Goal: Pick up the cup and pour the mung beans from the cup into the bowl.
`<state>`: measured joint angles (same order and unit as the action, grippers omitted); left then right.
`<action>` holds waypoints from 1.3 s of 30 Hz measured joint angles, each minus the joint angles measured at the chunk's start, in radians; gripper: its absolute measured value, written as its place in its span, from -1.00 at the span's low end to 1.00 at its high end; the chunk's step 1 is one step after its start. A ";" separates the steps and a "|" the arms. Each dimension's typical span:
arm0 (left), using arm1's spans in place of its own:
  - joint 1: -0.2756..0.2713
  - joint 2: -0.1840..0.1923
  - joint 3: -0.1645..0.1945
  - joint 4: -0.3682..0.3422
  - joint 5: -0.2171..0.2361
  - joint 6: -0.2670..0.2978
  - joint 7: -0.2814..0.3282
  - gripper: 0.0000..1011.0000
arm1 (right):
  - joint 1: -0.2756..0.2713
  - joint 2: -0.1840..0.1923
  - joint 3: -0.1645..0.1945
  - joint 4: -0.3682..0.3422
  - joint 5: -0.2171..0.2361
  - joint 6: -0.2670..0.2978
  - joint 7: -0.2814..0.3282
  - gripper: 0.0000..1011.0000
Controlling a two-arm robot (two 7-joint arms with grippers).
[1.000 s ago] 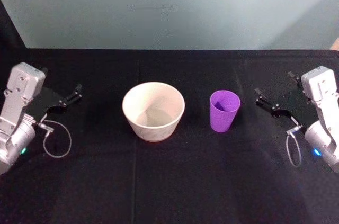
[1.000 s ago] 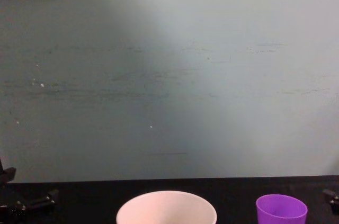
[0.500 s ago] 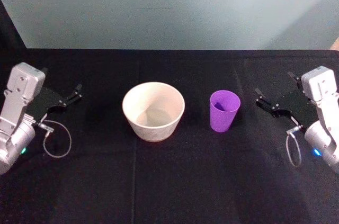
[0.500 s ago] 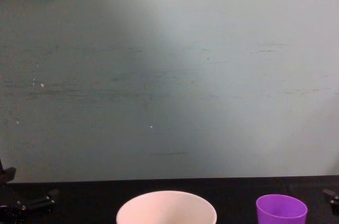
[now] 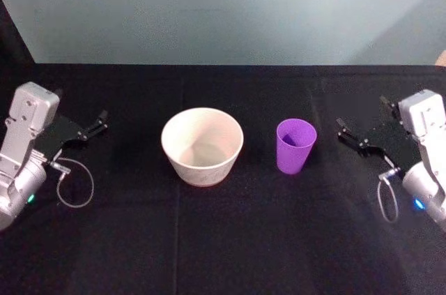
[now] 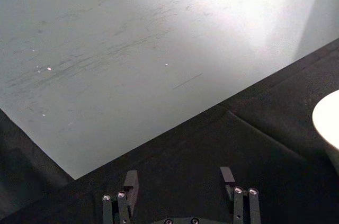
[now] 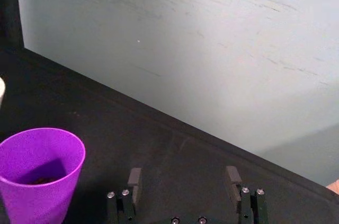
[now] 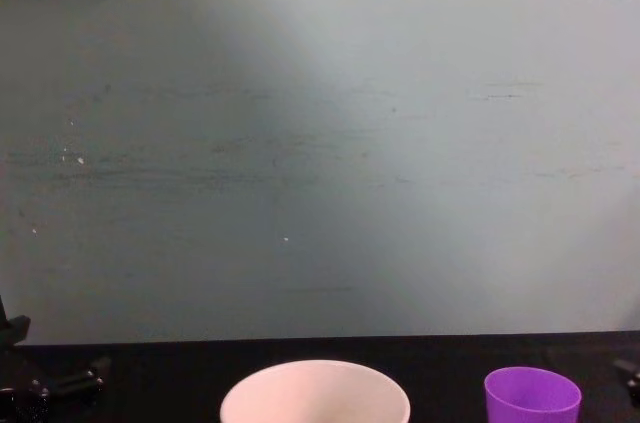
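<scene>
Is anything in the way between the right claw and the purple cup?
Nothing visible. The open right gripper sits to the cup's right, apart from it, with bare black table between them.

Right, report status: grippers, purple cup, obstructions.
Left gripper open, parked left. Right gripper open, right of purple plastic cup, apart. Cup upright beside wide off-white bowl. Nothing between gripper and cup.
</scene>
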<state>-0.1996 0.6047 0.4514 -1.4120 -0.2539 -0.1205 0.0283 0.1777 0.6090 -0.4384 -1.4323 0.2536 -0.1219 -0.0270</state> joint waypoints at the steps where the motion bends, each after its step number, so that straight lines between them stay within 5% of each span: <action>1: 0.000 0.000 0.000 0.000 0.000 0.000 0.000 0.98 | -0.014 0.004 0.008 -0.013 0.001 -0.001 0.000 0.98; 11: 0.000 0.000 0.000 0.000 0.000 0.000 0.000 0.98 | -0.127 0.040 0.062 -0.125 0.056 0.017 0.040 0.98; 20: 0.000 0.000 0.000 0.000 0.000 0.000 0.000 0.98 | -0.188 0.053 0.067 -0.184 0.067 0.050 0.093 0.98; 39: 0.000 0.000 0.000 0.000 0.000 0.000 0.000 0.98 | -0.131 -0.016 0.038 -0.135 0.087 0.090 0.243 0.98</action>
<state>-0.1995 0.6047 0.4514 -1.4120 -0.2540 -0.1205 0.0283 0.0465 0.5934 -0.4000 -1.5669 0.3406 -0.0322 0.2159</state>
